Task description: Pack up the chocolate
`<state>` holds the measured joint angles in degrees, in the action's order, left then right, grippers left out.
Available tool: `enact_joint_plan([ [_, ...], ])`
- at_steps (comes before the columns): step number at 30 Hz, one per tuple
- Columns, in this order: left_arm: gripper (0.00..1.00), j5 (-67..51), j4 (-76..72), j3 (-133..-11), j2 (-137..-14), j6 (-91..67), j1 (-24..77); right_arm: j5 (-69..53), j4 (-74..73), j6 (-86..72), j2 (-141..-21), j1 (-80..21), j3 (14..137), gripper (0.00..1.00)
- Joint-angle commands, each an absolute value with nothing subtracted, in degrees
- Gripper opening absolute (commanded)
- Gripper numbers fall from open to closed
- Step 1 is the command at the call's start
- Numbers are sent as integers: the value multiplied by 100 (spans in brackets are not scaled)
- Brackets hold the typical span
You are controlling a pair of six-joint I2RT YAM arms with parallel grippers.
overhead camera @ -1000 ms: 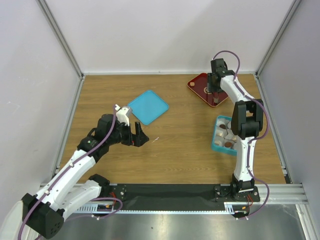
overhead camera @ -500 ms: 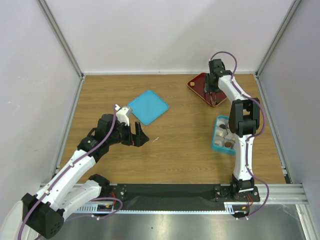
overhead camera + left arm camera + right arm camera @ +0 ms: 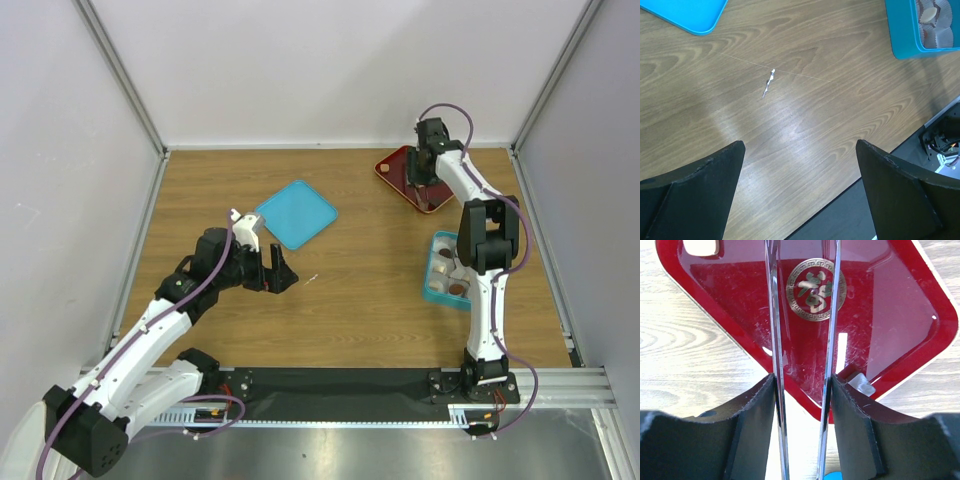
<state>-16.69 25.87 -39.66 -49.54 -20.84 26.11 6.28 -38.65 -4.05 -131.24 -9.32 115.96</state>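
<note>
the right gripper (image 3: 802, 381) is clamped on a pair of metal tweezers (image 3: 774, 315), its pads pressing the two thin blades from outside. the blades stand apart with nothing between them. they pass either side of the gold emblem (image 3: 816, 289) on the dark red tray (image 3: 900, 310). the left gripper (image 3: 800, 200) is wide open and holds nothing, over the bare wooden table (image 3: 805, 130).

one cream chocolate piece (image 3: 700, 246) lies in the tray's corner, at the upper left of the right wrist frame and left of the blades. the packed chocolates (image 3: 458, 288) sit in the teal box (image 3: 432, 292) at the right of the top view, partly under the right arm.

likely troubles:
- the piece sits hard against the tray's rim, so a blade coming in askew could shove it over the rim instead of straddling it.
- a small rounded piece may squirt out if pinched off-centre.
- the tweezers could twist between the pads.
- the glossy tray may slide if a blade drags on it.

the blades run off the top of the right wrist frame, so their tips go unseen. the top view shows both arms, the box and the teal lid (image 3: 296, 213), but barely resolves the tweezers. the left wrist view shows the fluted paper cups (image 3: 936, 27) in the box and a white scrap (image 3: 769, 84) on the table. a pale lump (image 3: 860, 383) by the right finger i cannot identify.
</note>
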Motion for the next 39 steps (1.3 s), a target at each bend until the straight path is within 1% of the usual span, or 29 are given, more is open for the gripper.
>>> enact_joint_plan([
  [1, 100, -1652, 2496, -4122, -4922, -1960, 2566, 466, -3894, -457, -12797, -984, 11848, 51],
  [4, 100, -1652, 2496, -4122, -4922, -1960, 2566, 466, -4007, -457, -12762, -984, 11970, 51],
  [11, 100, -1635, 2496, -4122, -4939, -1960, 2566, 826, -4350, -343, -13139, -976, 12533, 51],
  [15, 100, -1626, 2496, -4122, -4948, -1960, 2566, 835, -4526, -369, -13359, -967, 12805, 51],
  [29, 100, -1635, 2496, -4140, -4983, -1951, 2566, 677, -4605, -413, -13614, -888, 12911, 49],
  [38, 100, -1635, 2487, -4140, -4975, -1960, 2566, 615, -4605, -431, -13544, -879, 12929, 44],
  [39, 100, -1635, 2496, -4140, -4975, -1960, 2566, 607, -4640, -431, -13527, -888, 12937, 42],
])
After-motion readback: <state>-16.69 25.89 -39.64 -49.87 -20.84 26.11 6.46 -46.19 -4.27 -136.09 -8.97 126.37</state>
